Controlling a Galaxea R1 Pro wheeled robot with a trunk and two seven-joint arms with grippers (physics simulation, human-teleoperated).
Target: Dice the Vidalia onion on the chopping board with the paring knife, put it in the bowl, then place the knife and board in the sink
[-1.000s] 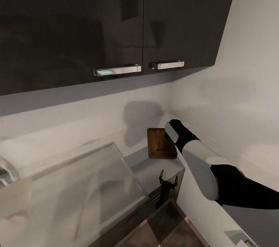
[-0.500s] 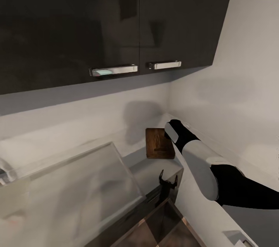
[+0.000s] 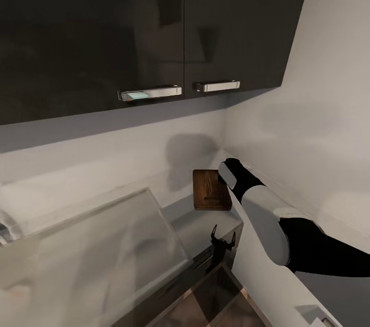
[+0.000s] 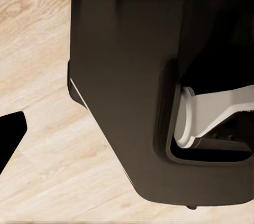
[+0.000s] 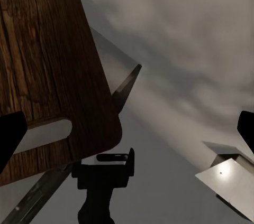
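Reaching toward the chopping board point(image 3: 210, 191) near the centre of the head view, my right tool point(image 5: 127, 129) hangs with its fingers spread wide and empty, the board at the left of the wrist picture with its handle slot beside one fingertip. I risk shoving it along the worktop point(image 3: 205, 222) into the wall. My left tool's state I cannot tell.

My right arm point(image 3: 267, 219) is built in alternating sections — a glossy black shell near the shoulder, a smooth white forearm, then a black wrist with a pale grey panel. On the left wrist camera I see my base point(image 4: 132, 92) — a matte black moulded housing with a thin pale edge line and a white bracket inside a recess.
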